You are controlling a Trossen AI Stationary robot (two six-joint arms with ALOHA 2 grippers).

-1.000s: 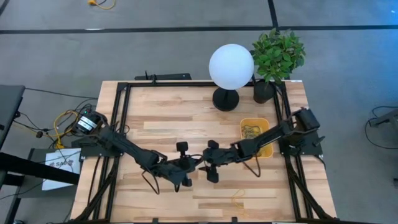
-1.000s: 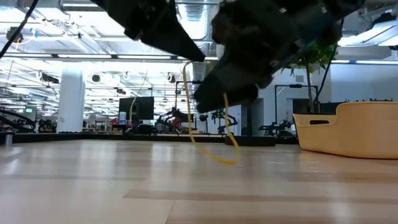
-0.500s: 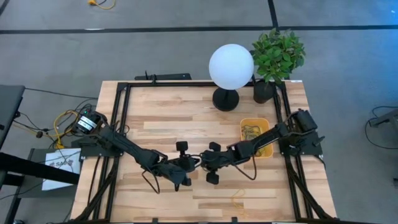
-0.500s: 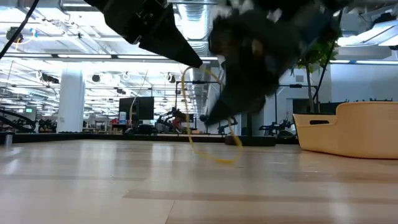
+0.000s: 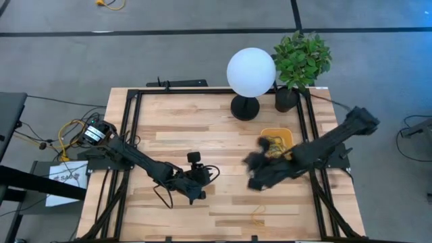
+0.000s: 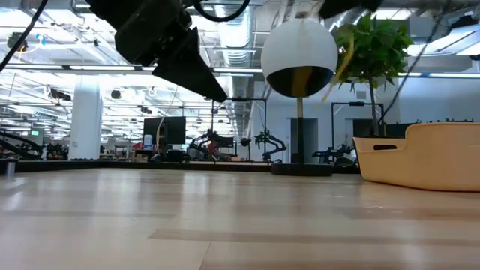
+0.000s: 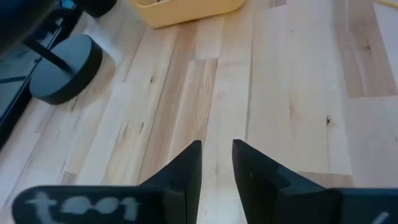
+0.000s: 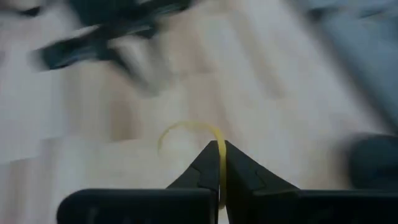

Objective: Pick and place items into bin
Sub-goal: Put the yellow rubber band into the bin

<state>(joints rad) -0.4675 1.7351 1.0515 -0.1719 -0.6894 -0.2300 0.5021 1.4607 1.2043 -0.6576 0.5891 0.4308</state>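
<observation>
My right gripper (image 8: 217, 144) is shut on a thin yellow rubber band (image 8: 186, 127) and is raised above the table, just left of the yellow-orange bin (image 5: 287, 135). The high view shows this gripper (image 5: 251, 172) blurred. In the low view the band (image 6: 341, 64) hangs high in the air. The bin rests flat near the table's right edge and holds several bands. My left gripper (image 5: 196, 179) hovers near the table's middle; in its wrist view the fingers (image 7: 216, 165) stand slightly apart with nothing between them. Another yellow band (image 5: 258, 216) lies by the near edge. My right gripper pinches the yellow band (image 8: 219, 155) between its two shut fingers. A curved stretch of the band arcs out past the fingertips. The band is lifted clear of the table and hangs slack (image 6: 341, 64).
A white globe lamp (image 5: 251, 74) on a black base and a potted plant (image 5: 300, 61) stand at the far edge, close behind the bin. Black frame rails (image 5: 131, 135) run along the table's sides. Bare wood lies between the two grippers.
The yellow band hung from the left gripper above the table. It now hangs from the right gripper alone. The right gripper has risen quickly and swung toward the table's right, toward the bin. The left gripper has stayed near the middle.
</observation>
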